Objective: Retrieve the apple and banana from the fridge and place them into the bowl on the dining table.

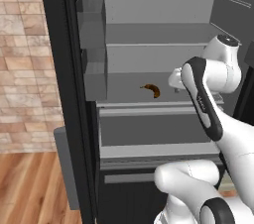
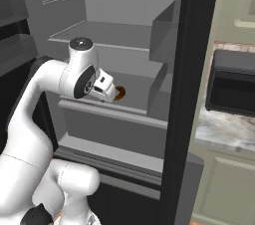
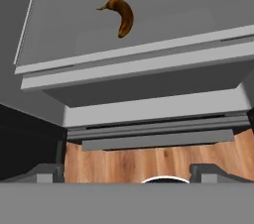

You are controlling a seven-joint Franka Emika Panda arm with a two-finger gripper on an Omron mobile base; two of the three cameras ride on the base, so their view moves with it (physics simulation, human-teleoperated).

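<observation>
The fridge (image 1: 149, 29) stands open, showing pale grey shelves. The banana (image 1: 151, 89), orange-brown with dark ends, lies alone on the middle shelf (image 3: 64, 34). In the hand view the banana (image 3: 120, 15) sits high up, well beyond the fingertips (image 3: 47, 172). My gripper (image 3: 129, 172) is open and holds nothing. It hovers at the shelf's front edge, to the banana's right in the left base view. From the right base view my gripper (image 2: 106, 89) covers part of the banana (image 2: 120, 93). The apple, the bowl and the dining table are out of view.
Grey door bins (image 1: 93, 20) hang on the open left door. The black right door edge (image 2: 187, 94) stands close beside my arm. A drawer front (image 1: 154, 129) sits below the shelf. A black microwave (image 2: 231, 82) rests on the wall counter. Wood floor (image 1: 30, 188) lies below.
</observation>
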